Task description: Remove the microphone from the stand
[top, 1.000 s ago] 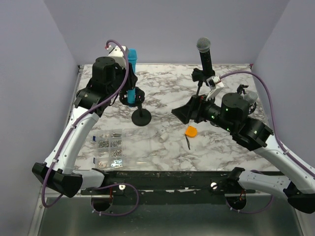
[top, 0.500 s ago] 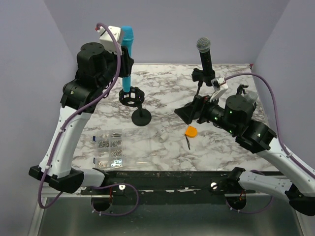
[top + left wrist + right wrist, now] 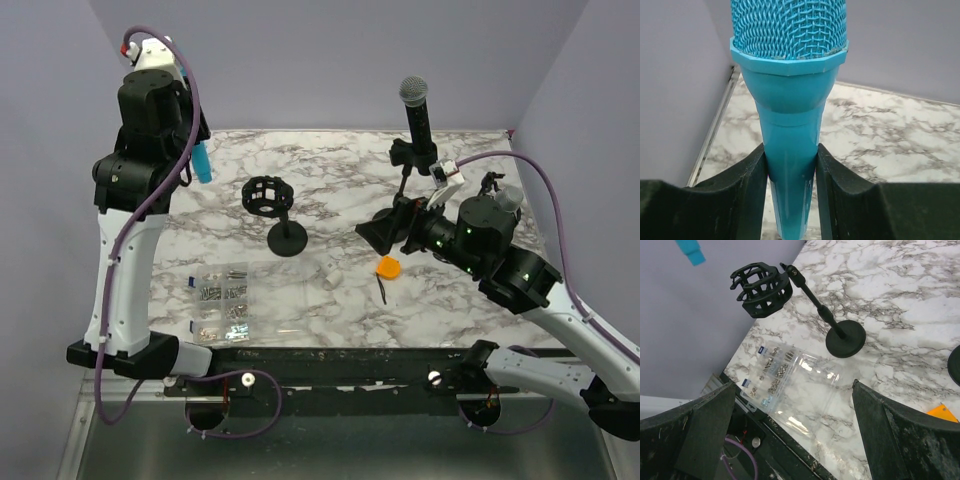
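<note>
My left gripper is shut on the handle of the blue microphone, whose mesh head points up. In the top view the left arm is raised high at the far left. There the microphone's lower end hangs in the air, left of the stand and clear of it. The black stand has an empty cage holder and shows again in the right wrist view as the cage on its round base. My right gripper is open and holds nothing, right of the stand.
A black microphone stands upright in a second stand at the back right, just behind the right arm. A clear parts box with screws lies front left. An orange piece and a small white part lie mid-table.
The left arm rose and swung left, lifting the blue microphone up out of the cage holder and away from the stand. The right arm barely shifted.
</note>
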{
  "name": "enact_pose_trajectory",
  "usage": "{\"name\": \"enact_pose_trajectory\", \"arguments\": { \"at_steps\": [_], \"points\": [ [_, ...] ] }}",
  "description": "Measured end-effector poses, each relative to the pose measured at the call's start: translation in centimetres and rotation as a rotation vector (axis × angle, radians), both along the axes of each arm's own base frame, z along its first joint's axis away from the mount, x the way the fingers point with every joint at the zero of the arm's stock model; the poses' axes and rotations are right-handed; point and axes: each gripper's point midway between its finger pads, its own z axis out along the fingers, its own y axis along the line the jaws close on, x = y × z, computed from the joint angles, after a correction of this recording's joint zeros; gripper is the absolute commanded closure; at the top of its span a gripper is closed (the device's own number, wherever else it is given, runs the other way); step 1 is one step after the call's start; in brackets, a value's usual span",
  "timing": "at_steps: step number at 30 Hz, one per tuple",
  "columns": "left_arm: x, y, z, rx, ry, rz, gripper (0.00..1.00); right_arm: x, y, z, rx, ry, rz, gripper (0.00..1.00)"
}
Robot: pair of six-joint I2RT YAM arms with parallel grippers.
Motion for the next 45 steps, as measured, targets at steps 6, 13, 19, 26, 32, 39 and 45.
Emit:
{"name": "enact_pose_trajectory", "arguments": {
  "at_steps": [6,13,19,26,32,39,45],
  "points": [
    [2.8,5.4,-9.6,-0.059,0.254,0.171,1.0,-0.1,-0.1,0.1,0.001,-0.002,0.0,0.0],
    [6.9,7.2,-19.5,-0.156,0.49,0.171,1.0,-0.3,-0.2,0.7,0.014,-0.013,0.003,0.0],
    [10.6,7.2,-28.2,-0.177,0.675,0.12,1.0,-0.4,-0.1,1.1,0.023,-0.012,0.012,0.0],
    [12.5,5.2,-33.2,-0.232,0.768,-0.011,1.0,0.2,0.8,0.8,0.015,0.012,0.017,0.0],
    [13.9,3.4,-37.2,-0.297,0.846,-0.096,1.0,0.7,1.6,0.1,-0.001,0.034,0.023,0.0],
    [13.0,1.2,-40.9,-0.316,0.972,-0.155,0.9,0.9,2.1,-0.4,0.0,0.061,0.026,0.0],
    [12.4,-0.7,-41.1,-0.299,0.999,-0.198,0.8,1.1,2.6,-1.0,-0.004,0.086,0.027,0.0]
  ]
}}
